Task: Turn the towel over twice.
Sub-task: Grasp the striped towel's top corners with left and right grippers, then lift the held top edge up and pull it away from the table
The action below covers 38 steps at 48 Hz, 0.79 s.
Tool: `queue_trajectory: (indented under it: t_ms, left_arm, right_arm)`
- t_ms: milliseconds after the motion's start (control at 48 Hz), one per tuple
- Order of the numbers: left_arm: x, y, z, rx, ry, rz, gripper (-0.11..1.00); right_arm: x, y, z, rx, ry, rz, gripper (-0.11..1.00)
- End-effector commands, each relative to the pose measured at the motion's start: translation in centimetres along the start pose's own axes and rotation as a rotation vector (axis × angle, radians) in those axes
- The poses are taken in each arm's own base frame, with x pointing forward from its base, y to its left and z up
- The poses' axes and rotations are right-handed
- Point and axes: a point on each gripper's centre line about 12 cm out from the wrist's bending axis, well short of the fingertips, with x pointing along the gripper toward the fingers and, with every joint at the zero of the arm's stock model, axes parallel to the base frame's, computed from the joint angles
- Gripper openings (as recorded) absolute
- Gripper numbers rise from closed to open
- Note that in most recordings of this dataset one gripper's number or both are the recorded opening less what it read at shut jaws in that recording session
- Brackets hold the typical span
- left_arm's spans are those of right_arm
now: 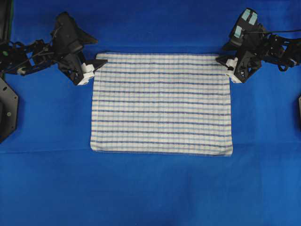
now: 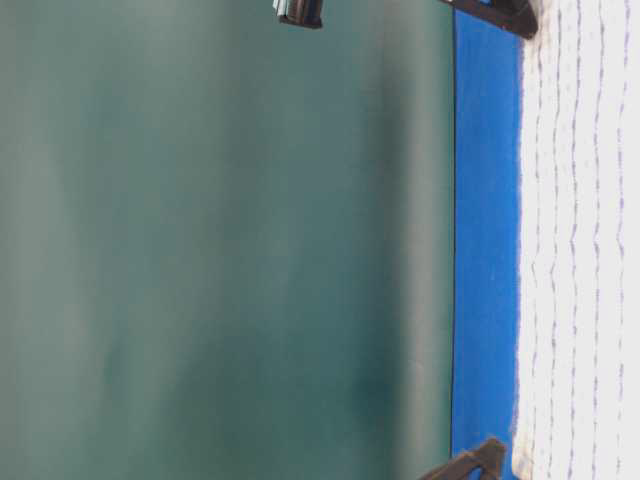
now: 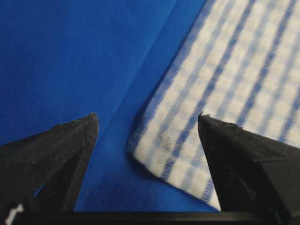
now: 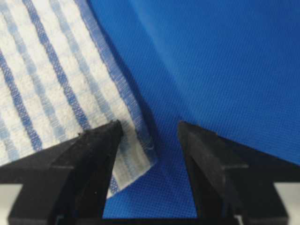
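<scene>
Towel [image 1: 161, 103] flat on blue-covered bench [image 1: 150, 188], spread full, stripes running left-right in overhead view, near edge square to bench front. Far left corner: left end effector [image 1: 97, 65] at it, jaws wide apart, nothing held; wrist view shows corner lying between its fingers [image 3: 61, 154]. Far right corner: right end effector [image 1: 223, 62] likewise spread wide, empty, straddling corner hem.

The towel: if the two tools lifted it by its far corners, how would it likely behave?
The towel would probably drape and sag between the grips, not hold shape: it is thin woven cloth lying flat on the blue table covering. It likely weighs little, since its hemmed corner curls slightly off the covering in the right wrist view. Its textured weave should resist slipping.
</scene>
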Motion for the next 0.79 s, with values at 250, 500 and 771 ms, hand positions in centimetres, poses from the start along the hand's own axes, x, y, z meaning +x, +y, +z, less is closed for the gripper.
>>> queue_trajectory:
  t_ms: [250, 500, 771]
  left_arm:
    - [1.0, 0.2, -0.8, 0.008, 0.115, -0.002, 0.25]
    - [1.0, 0.1, -1.0, 0.018, 0.135, -0.007, 0.04]
    - [0.4, 0.2, 0.6, 0.017, 0.08, -0.001, 0.04]
  right_arm:
    - [0.0, -0.1, 0.5, -0.011, -0.012, -0.003, 0.24]
    - [0.0, -0.1, 0.4, -0.012, 0.003, -0.003, 0.03]
    - [-0.2, -0.2, 1.2, -0.008, -0.023, -0.004, 0.03]
